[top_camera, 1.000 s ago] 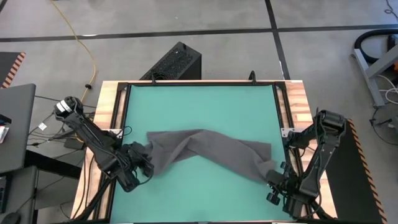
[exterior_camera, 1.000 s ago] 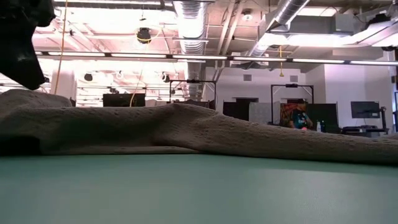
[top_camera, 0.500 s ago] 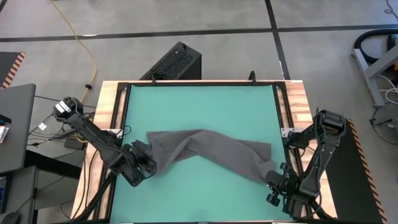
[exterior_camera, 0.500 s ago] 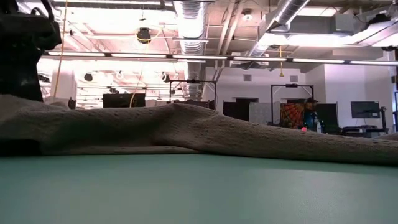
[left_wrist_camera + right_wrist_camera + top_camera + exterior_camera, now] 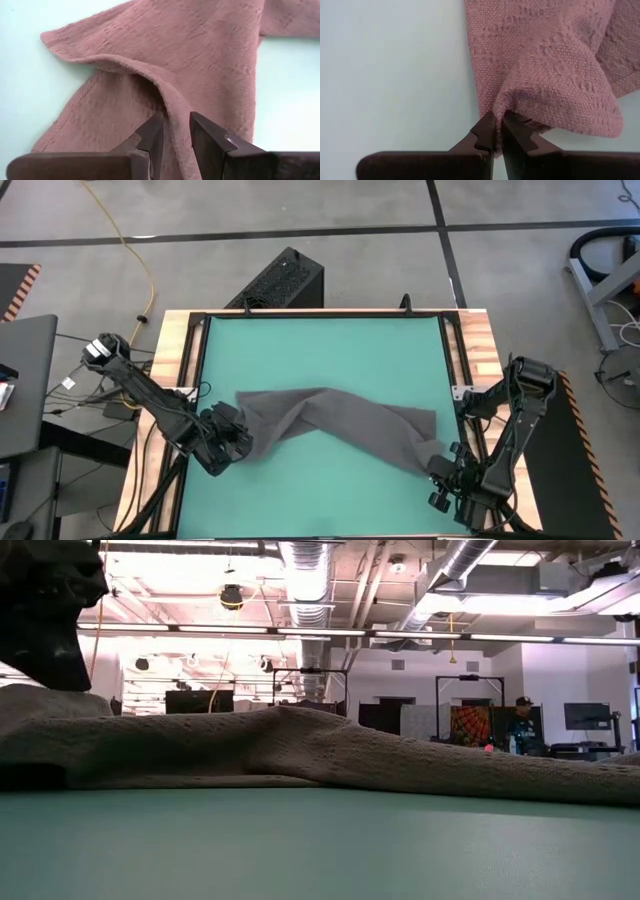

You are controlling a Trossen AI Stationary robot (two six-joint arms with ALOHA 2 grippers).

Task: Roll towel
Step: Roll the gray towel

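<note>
The dark grey, waffle-woven soft cloth towel (image 5: 335, 425) lies crumpled in a twisted band across the middle of the green-topped desk (image 5: 320, 350), running from near the left edge down toward the front right corner. It looks light and limp: it drapes into ridges and folds, will bend wherever it is lifted, and its coarse weave should give fingers good purchase rather than slip. Nothing about it seems fragile. The best places to take hold are probably its two ends.

The left hand (image 5: 175, 135) sits at the towel's left end with its fingers narrowly apart, straddling a raised fold (whether they actually pinch it I cannot tell). The right hand (image 5: 497, 132), near the front right corner, is pinched tight on a bunched corner of the towel.

No containers are in view.
</note>
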